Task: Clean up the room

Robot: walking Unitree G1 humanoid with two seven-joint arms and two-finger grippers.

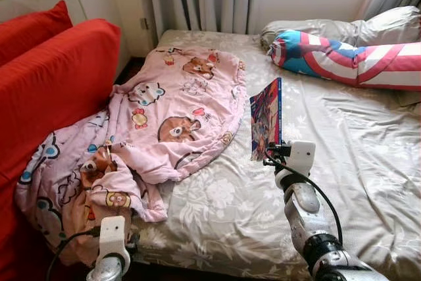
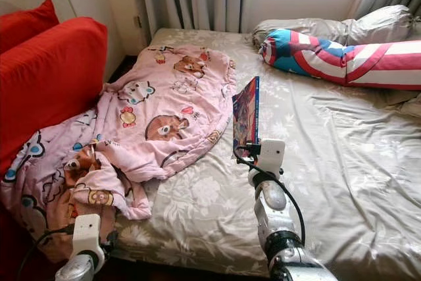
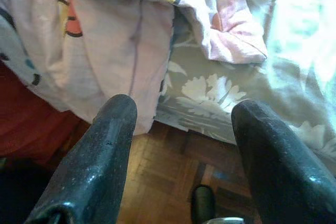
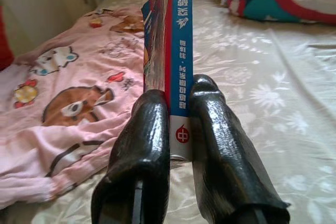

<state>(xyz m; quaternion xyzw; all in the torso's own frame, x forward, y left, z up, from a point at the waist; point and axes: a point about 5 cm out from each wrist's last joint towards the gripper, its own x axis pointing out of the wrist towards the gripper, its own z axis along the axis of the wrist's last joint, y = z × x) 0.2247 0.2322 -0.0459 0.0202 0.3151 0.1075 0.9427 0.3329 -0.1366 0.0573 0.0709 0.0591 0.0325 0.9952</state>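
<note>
From the head, the right gripper (image 1: 275,154) holds a book (image 1: 266,118) upright above the grey floral bed (image 1: 223,208), beside the pink cartoon blanket (image 1: 171,106). The left wrist view shows the left gripper (image 3: 181,119) spread wide over the bed's edge and wooden floor (image 3: 168,182). The right wrist view shows both fingers (image 4: 144,145) pinching the book's blue spine.

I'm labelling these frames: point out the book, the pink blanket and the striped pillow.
book (image 4: 181,51): right wrist view, blue spine.
pink blanket (image 1: 177,103): left eye view, flat middle.
striped pillow (image 1: 348,60): left eye view, middle.

Blanket (image 1: 168,106) on bed (image 1: 342,162), left of book (image 1: 266,120); sofa (image 1: 52,90) apparently alongside.
</note>
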